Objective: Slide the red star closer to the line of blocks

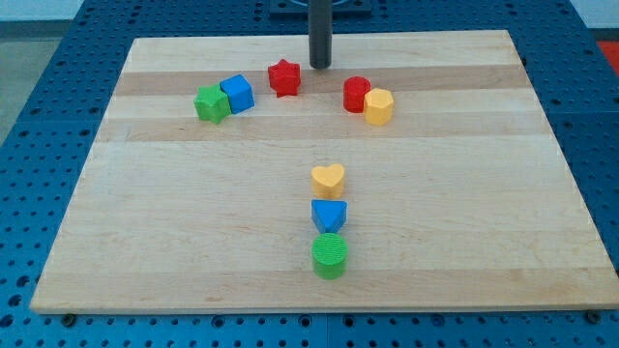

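Tool, a bare rod with nothing to clench, is standing near the desk (542,145) top edge, my tip (320,66) just up-right of the red star (284,76), apparently not touching. Star is lying well apart from the line: yellow heart (328,178), blue block (329,214), green cylinder (330,255). Approach step, judging. Next push calls for getting behind the star and driving it toward the view's bottom.

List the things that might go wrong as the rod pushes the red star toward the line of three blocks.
1. My tip sits to the upper right of the red star-shaped block, so an off-centre push would probably send it leftward toward the blue cube and the green block.
2. A long push may overshoot into the yellow heart-shaped block, disturbing the blue block and the green round block below it.
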Tool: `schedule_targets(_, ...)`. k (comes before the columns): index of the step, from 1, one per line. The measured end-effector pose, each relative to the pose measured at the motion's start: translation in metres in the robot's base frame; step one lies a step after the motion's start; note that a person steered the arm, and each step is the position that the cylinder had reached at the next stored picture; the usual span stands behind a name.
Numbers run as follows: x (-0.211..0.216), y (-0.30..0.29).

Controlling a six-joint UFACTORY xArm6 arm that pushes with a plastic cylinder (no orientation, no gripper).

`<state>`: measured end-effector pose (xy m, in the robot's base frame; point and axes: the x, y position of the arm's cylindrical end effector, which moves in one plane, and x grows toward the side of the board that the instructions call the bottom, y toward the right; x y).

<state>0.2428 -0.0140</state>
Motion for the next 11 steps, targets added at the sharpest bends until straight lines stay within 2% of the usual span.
schedule_targets(1, -0.015, -0.055)
schedule_targets(2, -0.016, -0.078)
schedule_targets(4, -0.006, -0.067)
schedule_targets(8, 0.13, -0.006)
schedule_targets(9, 0.149, 0.006)
schedule_targets(11, 0.152, 0.017)
